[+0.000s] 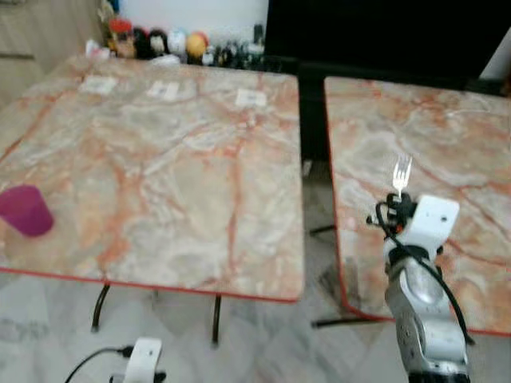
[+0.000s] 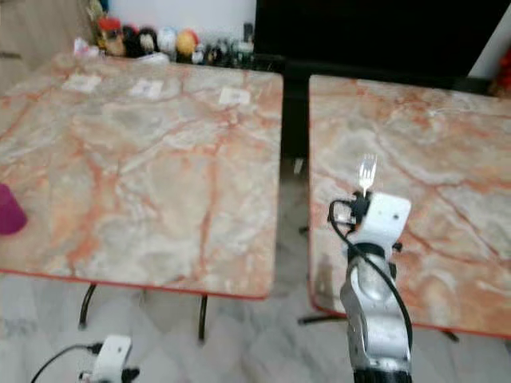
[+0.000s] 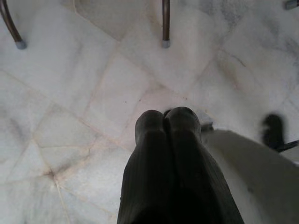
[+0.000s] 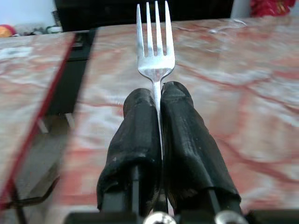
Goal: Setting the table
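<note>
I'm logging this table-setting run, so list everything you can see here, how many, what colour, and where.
Tables: 2, orange-veined marble tops with red edges, side by side with a gap; left table, right table.
Cup: 1, magenta, near the left table's left edge.
Paper cards: 3, white, along the left table's far edge.
Figurines: a row, mixed colours, count unclear, behind the left table.
Fork: 1, silver, tines pointing away, over the right table.
Floor: pale marble tiles.
Right pincer: black fingers clamped on the fork's handle.
Left pincer: black fingers together, hanging low over the floor.
</note>
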### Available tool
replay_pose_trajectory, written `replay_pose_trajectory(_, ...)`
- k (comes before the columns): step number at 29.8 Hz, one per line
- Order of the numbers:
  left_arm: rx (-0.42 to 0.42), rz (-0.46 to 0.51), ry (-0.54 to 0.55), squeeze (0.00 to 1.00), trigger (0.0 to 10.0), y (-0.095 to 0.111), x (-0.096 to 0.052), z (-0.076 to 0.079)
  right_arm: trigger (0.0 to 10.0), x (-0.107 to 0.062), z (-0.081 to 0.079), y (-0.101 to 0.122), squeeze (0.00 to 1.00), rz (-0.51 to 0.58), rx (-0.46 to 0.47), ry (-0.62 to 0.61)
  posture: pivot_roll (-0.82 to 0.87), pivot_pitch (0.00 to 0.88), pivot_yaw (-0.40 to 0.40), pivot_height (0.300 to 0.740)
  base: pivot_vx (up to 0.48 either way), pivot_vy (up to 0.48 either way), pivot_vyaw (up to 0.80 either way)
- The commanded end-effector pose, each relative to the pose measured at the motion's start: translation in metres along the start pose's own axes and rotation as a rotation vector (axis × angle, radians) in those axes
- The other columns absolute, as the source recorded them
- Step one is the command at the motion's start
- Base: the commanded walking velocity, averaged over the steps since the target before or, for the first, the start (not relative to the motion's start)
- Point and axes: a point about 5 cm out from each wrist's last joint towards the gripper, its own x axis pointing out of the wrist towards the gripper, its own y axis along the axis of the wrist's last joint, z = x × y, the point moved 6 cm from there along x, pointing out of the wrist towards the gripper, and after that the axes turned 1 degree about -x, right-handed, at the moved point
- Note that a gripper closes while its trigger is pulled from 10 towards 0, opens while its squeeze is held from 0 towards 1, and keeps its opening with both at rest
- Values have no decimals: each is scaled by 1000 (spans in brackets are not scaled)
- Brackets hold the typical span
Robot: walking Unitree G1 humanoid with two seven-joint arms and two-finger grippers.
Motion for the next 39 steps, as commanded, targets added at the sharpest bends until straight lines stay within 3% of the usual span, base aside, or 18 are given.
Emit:
replay_pose_trajectory(1,0,-21,-19,0,10000,-6,0,9,10000,1,16,0,0,-2,-14,-45,36,65,-12,740,0,-458,0)
replay_pose_trajectory(19,4,-19,-20,0,10000,-5,1,8,10000,12,36,25,0,72,-32,-101,22,55,-7,740,0,-455,0)
replay_pose_trajectory(31,7,-17,-15,0,10000,-4,1,8,10000,18,70,52,0,148,-63,-206,18,60,-6,740,0,-443,0)
replay_pose_trajectory(33,5,-20,-9,0,10000,-5,1,7,10000,19,78,51,0,141,-83,-229,19,60,-5,740,0,0,0)
replay_pose_trajectory(36,6,-18,-6,0,10000,-4,1,7,10000,25,93,36,0,47,-143,-271,24,62,-4,740,0,0,0)
replay_pose_trajectory(39,5,-18,-5,0,10000,-4,1,6,10000,28,98,26,0,-4,-128,-276,23,63,-1,740,0,0,0)
